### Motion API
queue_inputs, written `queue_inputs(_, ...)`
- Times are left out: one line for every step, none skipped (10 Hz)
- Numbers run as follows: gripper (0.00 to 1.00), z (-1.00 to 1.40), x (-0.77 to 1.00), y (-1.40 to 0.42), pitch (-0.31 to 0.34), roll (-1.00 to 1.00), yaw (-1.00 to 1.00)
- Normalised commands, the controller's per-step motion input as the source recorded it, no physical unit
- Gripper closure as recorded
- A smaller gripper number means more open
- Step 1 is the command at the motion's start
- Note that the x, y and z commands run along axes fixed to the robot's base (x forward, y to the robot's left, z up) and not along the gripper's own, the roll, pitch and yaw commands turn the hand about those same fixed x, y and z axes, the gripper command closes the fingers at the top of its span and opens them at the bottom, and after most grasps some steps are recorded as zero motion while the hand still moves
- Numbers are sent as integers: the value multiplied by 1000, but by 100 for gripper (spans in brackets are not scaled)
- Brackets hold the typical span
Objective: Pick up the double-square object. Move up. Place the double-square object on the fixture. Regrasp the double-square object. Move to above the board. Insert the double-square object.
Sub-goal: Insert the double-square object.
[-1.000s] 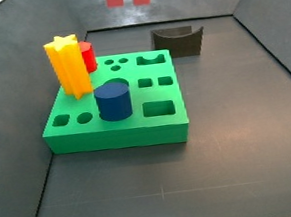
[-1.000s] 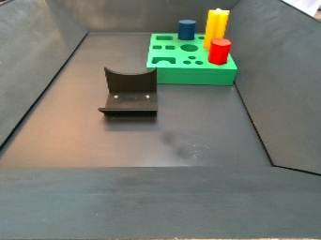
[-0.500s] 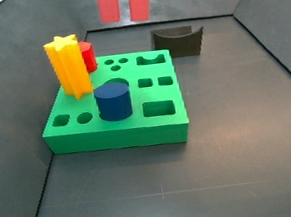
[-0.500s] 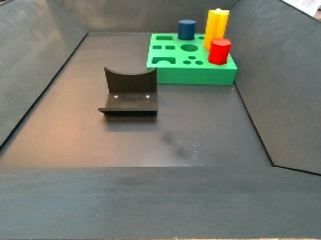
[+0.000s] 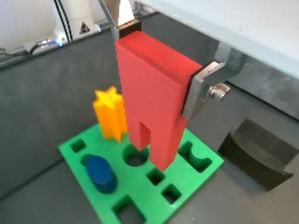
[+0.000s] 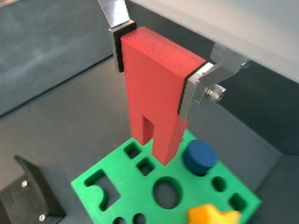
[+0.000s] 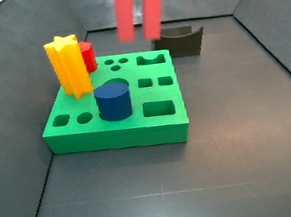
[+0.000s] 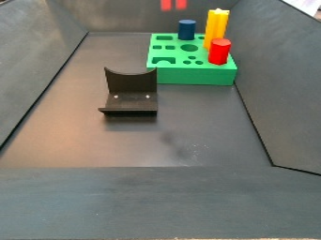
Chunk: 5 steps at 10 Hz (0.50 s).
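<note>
While the gripper (image 5: 158,66) hangs above the board (image 5: 198,179), its two silver fingers (image 6: 201,80) are closed flat against opposite faces of the double-square object (image 5: 155,96), gripping it near its upper end. In both wrist views the salmon-red block hangs upright with the notched end pointing down, the two square lobes clear of the board (image 6: 122,188) and not yet in any hole.

In a side view the double-square object (image 7: 138,9) shows at 12 o'clock, cut off by the upper frame edge, its lower end above the far edge of the board (image 7: 116,124) and just to the 10 o'clock side of the fixture (image 7: 177,41). The gripper itself is out of frame there. In a side view only the tip of the double-square object (image 8: 174,4) is visible at 12 o'clock, above the board (image 8: 189,73).

Board contents, side view: yellow star post (image 7: 66,64) at 10 o'clock on the slab, red peg (image 7: 87,56) just behind it, blue cylinder (image 7: 112,101) near the centre. Remaining holes open.

Fixture (image 8: 128,91) stands on the grey floor (image 8: 163,141), close beside the board, nothing resting in its scoop
</note>
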Motion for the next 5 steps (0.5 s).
queue_inputs(100,-731,283,300,0,-189,-137)
queue_inputs(100,-746,177,260,0,-176,-280)
queue_inputs(100,-543,163,120,0,-284,-237)
queue_inputs(100,-409,54,106,-10,-359,-114)
queue_inputs(100,-363,0,34,-26,-357,0)
